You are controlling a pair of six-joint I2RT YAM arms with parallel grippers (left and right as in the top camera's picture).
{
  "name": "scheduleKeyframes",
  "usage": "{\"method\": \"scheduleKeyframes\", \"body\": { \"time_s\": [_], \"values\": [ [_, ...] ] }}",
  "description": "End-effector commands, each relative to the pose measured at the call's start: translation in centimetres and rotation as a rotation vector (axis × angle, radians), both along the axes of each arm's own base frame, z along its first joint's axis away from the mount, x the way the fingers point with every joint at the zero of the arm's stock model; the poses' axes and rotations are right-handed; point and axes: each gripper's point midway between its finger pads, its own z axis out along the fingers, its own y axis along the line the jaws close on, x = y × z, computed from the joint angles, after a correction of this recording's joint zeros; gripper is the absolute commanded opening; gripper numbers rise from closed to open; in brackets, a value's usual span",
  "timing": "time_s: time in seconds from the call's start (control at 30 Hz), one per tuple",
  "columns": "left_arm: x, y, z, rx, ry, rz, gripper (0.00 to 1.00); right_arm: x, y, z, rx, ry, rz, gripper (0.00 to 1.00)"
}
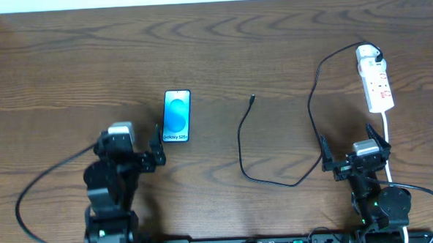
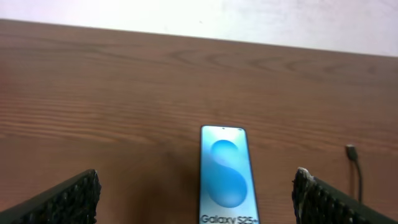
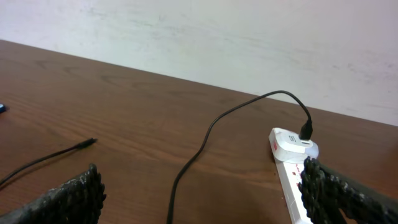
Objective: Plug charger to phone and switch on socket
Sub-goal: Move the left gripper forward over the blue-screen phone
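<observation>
Overhead: phone (image 1: 177, 116) lies face-up and lit on the bench (image 1: 53, 70), just ahead of the left claw (image 2: 198, 177), whose fingers are spread wide and empty. Charger (image 1: 241, 146) loops loose mid-bench, its connector tip (image 1: 252, 99) apart from the phone. Socket (image 1: 374, 81) lies far right, ahead of the right claw (image 3: 200, 168), which is likewise spread and holds nothing.

Brown wooden table (image 1: 53, 70) meets a white wall (image 3: 249, 37).

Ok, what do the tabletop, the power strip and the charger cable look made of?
Tabletop: dark brown wood or wood-look laminate, grain lines visible, matte.
Power strip: white moulded plastic, smooth, probably.
Charger cable: black flexible sheath, likely rubber or PVC, lying in loose curves.
</observation>
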Motion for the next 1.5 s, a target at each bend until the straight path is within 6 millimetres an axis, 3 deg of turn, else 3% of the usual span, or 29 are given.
{"method": "scheduleKeyframes", "body": {
  "time_s": [0.0, 0.5, 1.07, 1.3, 1.47],
  "values": [
    [1.4, -1.4, 1.4, -0.038, 0.03, -0.084, 0.98, 0.0, 0.0, 0.0, 0.001, 0.0, 0.002, 0.99],
    [4.5, -2.3, -1.0, -0.1, 0.303, -0.128, 0.98, 0.0, 0.0, -0.1, 0.001, 0.001, 0.002, 0.99],
    [7.4, -2.4, -0.6, -0.138, 0.517, -0.135, 0.98, 0.0, 0.0, -0.1, 0.001, 0.001, 0.002, 0.99],
    [7.0, -2.4, -1.0, -0.14, 0.542, -0.132, 0.98, 0.0, 0.0, -0.1, 0.001, 0.001, 0.002, 0.99],
    [7.1, -1.0, -1.5, -0.092, 0.553, -0.064, 0.98, 0.0, 0.0, -0.1, 0.001, 0.001, 0.002, 0.99]
  ]
}}
